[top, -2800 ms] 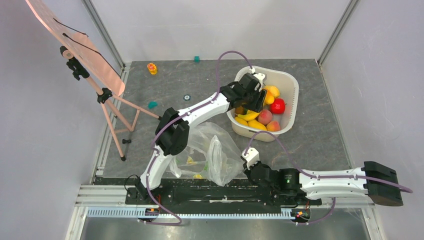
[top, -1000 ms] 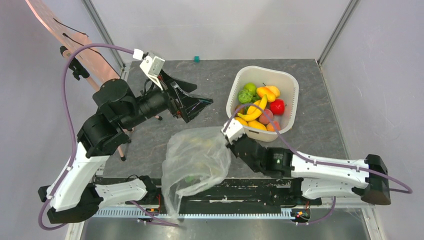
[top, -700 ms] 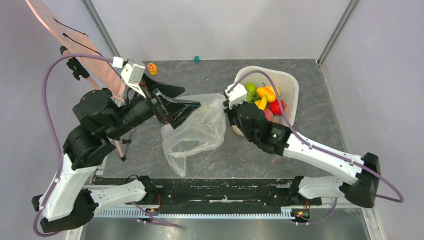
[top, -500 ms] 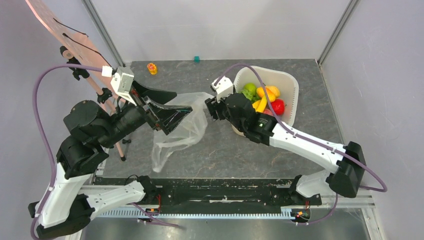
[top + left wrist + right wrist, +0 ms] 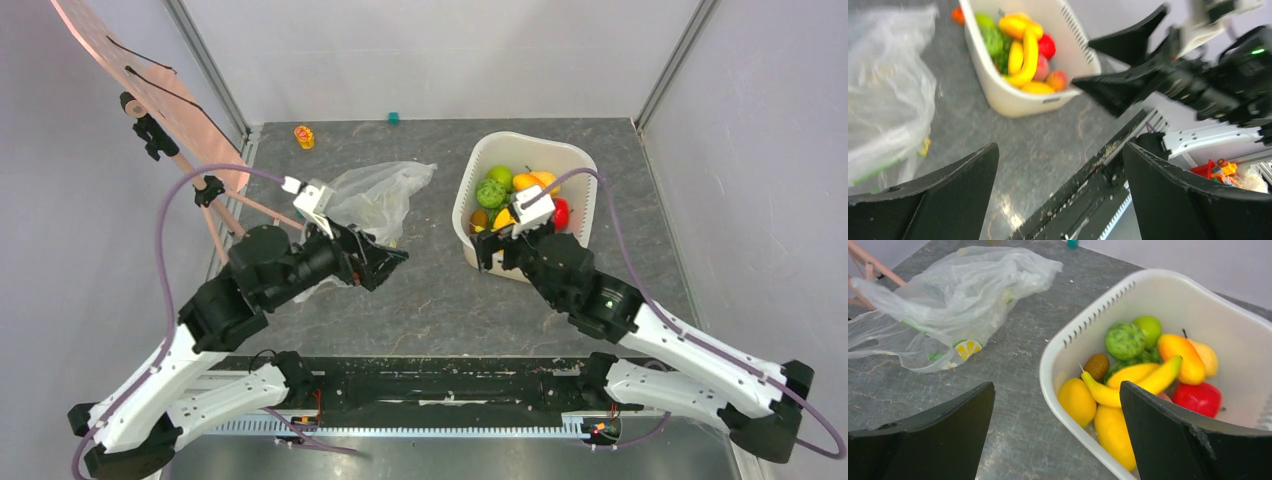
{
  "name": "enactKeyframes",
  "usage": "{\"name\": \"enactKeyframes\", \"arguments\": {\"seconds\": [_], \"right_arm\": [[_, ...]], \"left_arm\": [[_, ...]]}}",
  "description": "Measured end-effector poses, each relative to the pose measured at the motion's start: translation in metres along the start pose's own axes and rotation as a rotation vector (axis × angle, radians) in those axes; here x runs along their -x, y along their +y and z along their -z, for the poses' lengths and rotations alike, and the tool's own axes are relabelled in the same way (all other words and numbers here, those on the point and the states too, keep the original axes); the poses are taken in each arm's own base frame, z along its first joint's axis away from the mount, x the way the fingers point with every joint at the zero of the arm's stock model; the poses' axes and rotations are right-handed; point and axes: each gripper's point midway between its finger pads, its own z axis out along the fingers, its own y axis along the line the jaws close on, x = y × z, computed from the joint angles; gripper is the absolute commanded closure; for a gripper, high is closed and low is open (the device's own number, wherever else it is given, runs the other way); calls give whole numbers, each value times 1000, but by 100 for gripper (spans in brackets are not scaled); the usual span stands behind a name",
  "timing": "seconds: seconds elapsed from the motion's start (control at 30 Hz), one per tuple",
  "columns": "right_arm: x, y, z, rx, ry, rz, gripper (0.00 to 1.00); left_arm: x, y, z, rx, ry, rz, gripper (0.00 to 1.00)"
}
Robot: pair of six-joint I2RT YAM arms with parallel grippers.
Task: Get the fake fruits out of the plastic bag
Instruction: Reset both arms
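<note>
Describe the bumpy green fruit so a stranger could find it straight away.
Find the white basin right of the crumpled plastic bag. Among the fruits piled in it, look to the side nearest the bag: the bumpy green fruit sits between a smooth lime-green one and a small brown one. It alone has a scaly, knobbly skin.

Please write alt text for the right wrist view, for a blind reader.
A white basin on the grey table holds the fake fruits, including a banana and a bumpy green fruit. The plastic bag lies crumpled to its left. The open right tool frames the bottom.
</note>
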Motion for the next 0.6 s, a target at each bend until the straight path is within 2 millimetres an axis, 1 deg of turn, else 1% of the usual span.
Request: {"name": "enactKeyframes", "arguments": {"seconds": [0.03,0.07,0.13,0.27,0.3,0.4,0.5,0.6], "right_arm": [[-3,-7,9,-16,-5,-13,2],[-8,-12,15,-27,-3,-24,2],[-19,-19,24,-45,11,-43,2],[-59,-26,37,-58,82,-71,2],[-72,-28,40,-61,105,-77,2],[-100,-32,49,-69,147,-101,2],[-119,-36,57,-75,164,-128,2],[-128,-38,60,-81,168,-143,2]], "left_arm": [[-17,8,-4,13,26,18,0],[-29,13,-6,24,47,31,0],[-56,26,-11,48,87,54,0],[-99,48,-15,94,144,86,0],[-108,53,-16,103,151,89,0],[-130,69,-14,138,159,102,0],[-143,83,-13,188,158,115,0],[-151,92,-14,213,142,128,0]]}}
